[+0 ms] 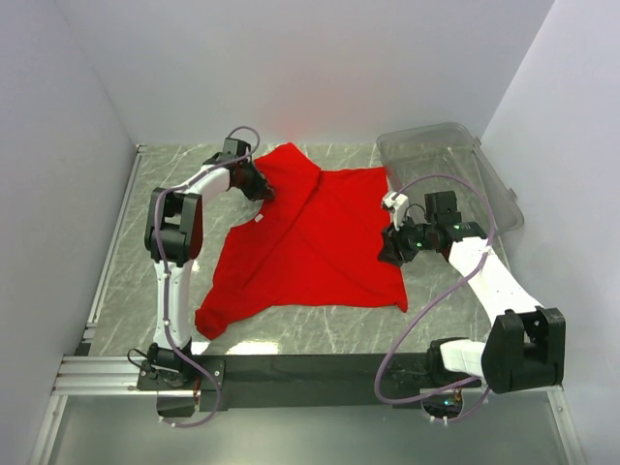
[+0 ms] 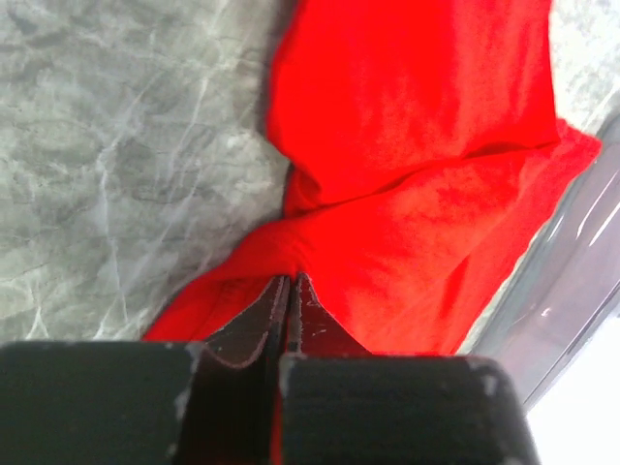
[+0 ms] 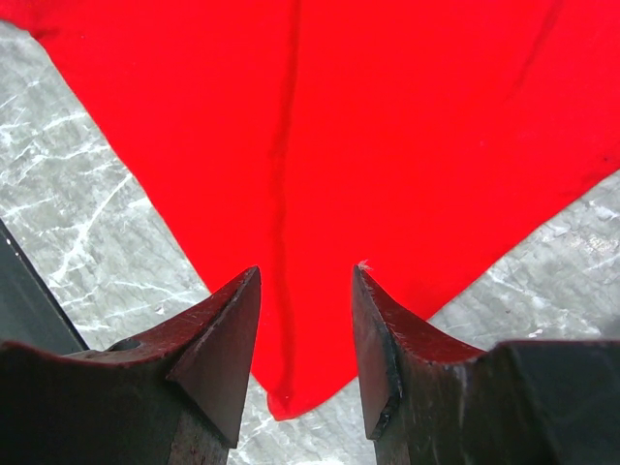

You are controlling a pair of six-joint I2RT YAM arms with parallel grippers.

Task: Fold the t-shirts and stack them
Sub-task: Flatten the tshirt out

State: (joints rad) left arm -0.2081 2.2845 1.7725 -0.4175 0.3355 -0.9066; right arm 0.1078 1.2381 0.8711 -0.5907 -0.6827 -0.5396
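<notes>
A red t-shirt (image 1: pixel 310 237) lies spread and partly folded on the marble table, with a diagonal crease across it. My left gripper (image 1: pixel 260 186) is shut on the shirt's upper left edge; in the left wrist view the jaws (image 2: pixel 291 281) pinch bunched red cloth (image 2: pixel 407 145). My right gripper (image 1: pixel 391 250) is open at the shirt's right edge, low over it. In the right wrist view its fingertips (image 3: pixel 306 276) straddle a corner of the red shirt (image 3: pixel 329 145), with nothing held.
A clear plastic bin (image 1: pixel 448 174) stands at the back right, just beyond the right gripper; its wall shows in the left wrist view (image 2: pixel 572 281). The grey marble table (image 1: pixel 126 262) has a rail along its near edge. White walls close in the back, left and right.
</notes>
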